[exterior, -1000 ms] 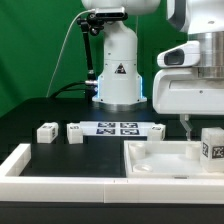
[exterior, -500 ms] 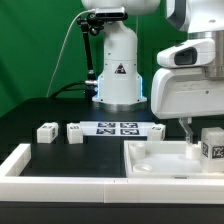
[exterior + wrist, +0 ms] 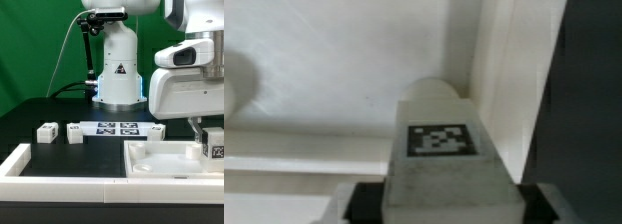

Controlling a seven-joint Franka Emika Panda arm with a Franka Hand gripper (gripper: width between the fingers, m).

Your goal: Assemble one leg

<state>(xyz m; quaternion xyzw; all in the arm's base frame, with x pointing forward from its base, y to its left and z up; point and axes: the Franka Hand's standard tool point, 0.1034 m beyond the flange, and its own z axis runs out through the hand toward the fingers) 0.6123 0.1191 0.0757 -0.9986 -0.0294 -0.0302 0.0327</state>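
Note:
My gripper (image 3: 207,135) is shut on a leg (image 3: 215,148), a small white post with a black-and-white tag on its side. It holds the leg standing in the exterior view's right end of the large white tray-like piece (image 3: 165,160). In the wrist view the leg (image 3: 441,140) fills the middle, tag facing the camera, with my gripper (image 3: 446,205) closed on its sides. The tray's wall (image 3: 491,60) lies right beside the leg. Two more legs (image 3: 45,131) (image 3: 77,131) lie on the black table at the exterior view's left.
The marker board (image 3: 117,128) lies in the middle of the table, with another small white block (image 3: 156,130) at its end. A white raised border (image 3: 15,165) runs along the front left. The robot's base (image 3: 118,70) stands behind.
The gripper has turned a little and closed on the leg.

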